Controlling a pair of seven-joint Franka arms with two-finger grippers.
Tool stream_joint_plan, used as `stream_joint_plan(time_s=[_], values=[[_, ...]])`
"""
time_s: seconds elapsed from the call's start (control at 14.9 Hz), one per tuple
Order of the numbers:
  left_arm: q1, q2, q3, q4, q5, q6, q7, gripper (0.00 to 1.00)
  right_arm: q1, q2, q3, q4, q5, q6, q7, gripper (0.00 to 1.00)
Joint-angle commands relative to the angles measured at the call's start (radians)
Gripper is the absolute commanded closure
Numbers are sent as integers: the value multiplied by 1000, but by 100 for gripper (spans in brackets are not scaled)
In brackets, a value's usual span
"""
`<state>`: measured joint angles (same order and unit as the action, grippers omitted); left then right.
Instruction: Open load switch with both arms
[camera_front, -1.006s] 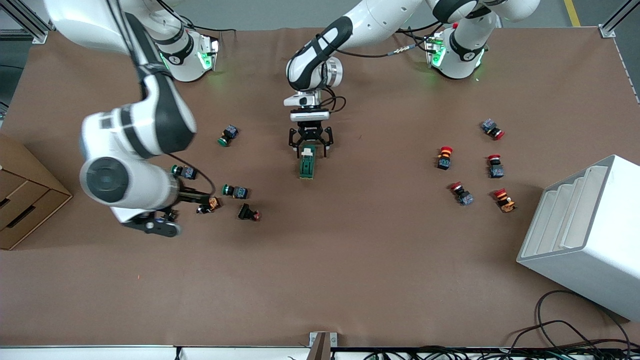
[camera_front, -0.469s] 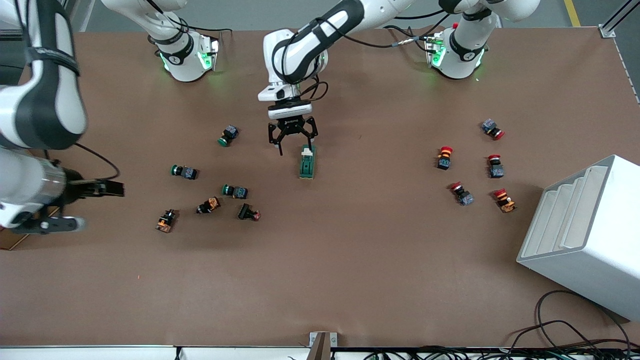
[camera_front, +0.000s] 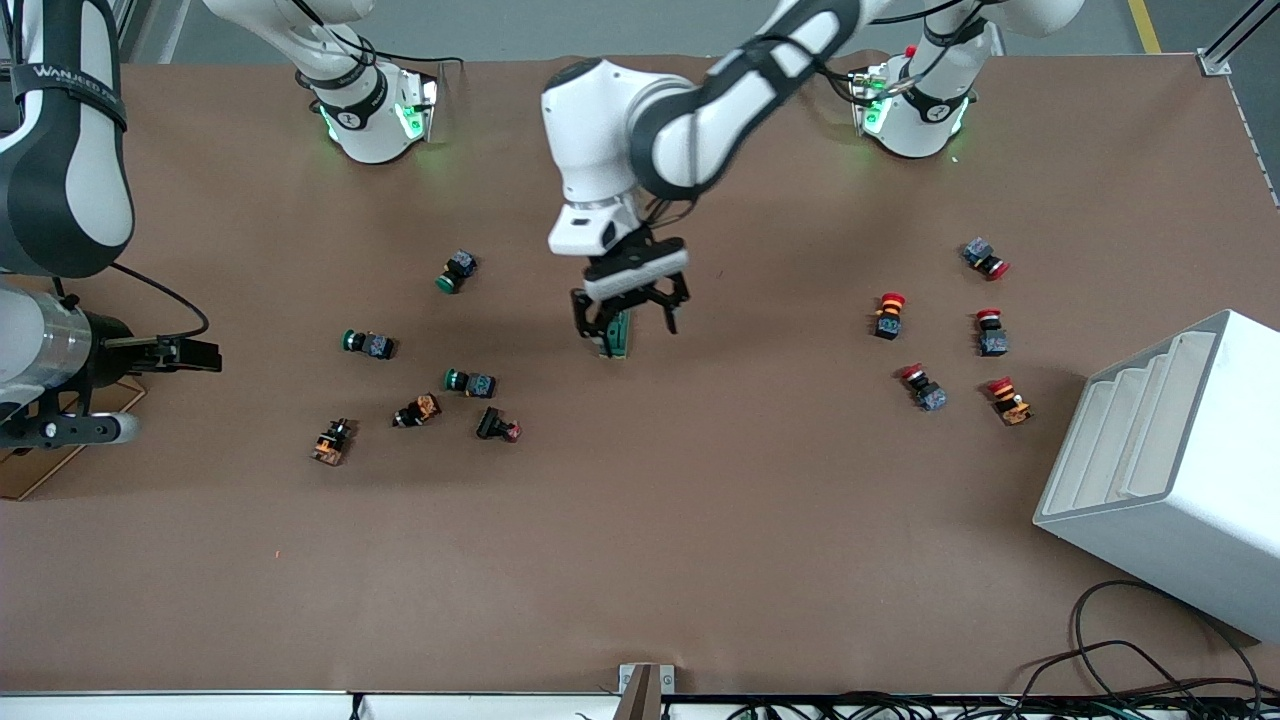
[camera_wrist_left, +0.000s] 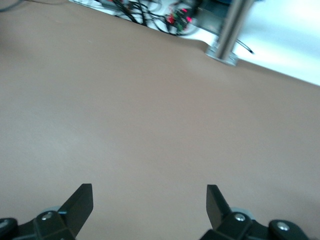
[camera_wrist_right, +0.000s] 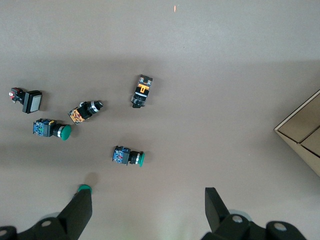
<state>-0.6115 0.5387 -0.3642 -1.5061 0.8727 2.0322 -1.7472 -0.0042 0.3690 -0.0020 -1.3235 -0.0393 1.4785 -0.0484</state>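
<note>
The load switch (camera_front: 621, 342), a small dark-green block, lies mid-table, its farther end hidden under my left gripper (camera_front: 627, 322). That gripper hangs open high over the table, well clear of the switch. In the left wrist view the left gripper (camera_wrist_left: 149, 200) is open over bare brown table, with the switch out of sight. My right gripper (camera_front: 205, 357) is up in the air toward the right arm's end of the table. It shows open in the right wrist view (camera_wrist_right: 148, 207), with nothing between its fingers.
Green-capped push buttons (camera_front: 368, 344) (camera_wrist_right: 127, 156) and other small buttons are scattered toward the right arm's end. Red-capped ones (camera_front: 889, 314) lie toward the left arm's end, near a white rack (camera_front: 1170, 470). A cardboard box (camera_wrist_right: 305, 137) stands at the table's edge.
My left gripper drew off the switch's farther end, then rose well clear of it. My right arm rose from the button cluster and swung out toward its end of the table.
</note>
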Motion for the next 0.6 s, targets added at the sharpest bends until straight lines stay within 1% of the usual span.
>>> stream_joint_plan(time_s=[0.0, 0.2, 0.34, 0.4, 0.54], values=[[80, -32, -10, -19, -46, -93, 112, 0, -11, -5, 20, 12, -20, -26, -5, 0], [188, -60, -12, 18, -157, -110, 276, 0, -3, -5, 24, 12, -11, -55, 1, 0], [269, -104, -15, 18, -194, -110, 354, 0, -6, -7, 28, 10, 6, -53, -4, 0], [313, -129, -18, 21, -234, -110, 412, 0, -6, -5, 28, 10, 10, -46, -4, 0], [381, -169, -16, 73, -357, -113, 556, 0, -5, -10, 28, 12, 12, -43, -4, 0]])
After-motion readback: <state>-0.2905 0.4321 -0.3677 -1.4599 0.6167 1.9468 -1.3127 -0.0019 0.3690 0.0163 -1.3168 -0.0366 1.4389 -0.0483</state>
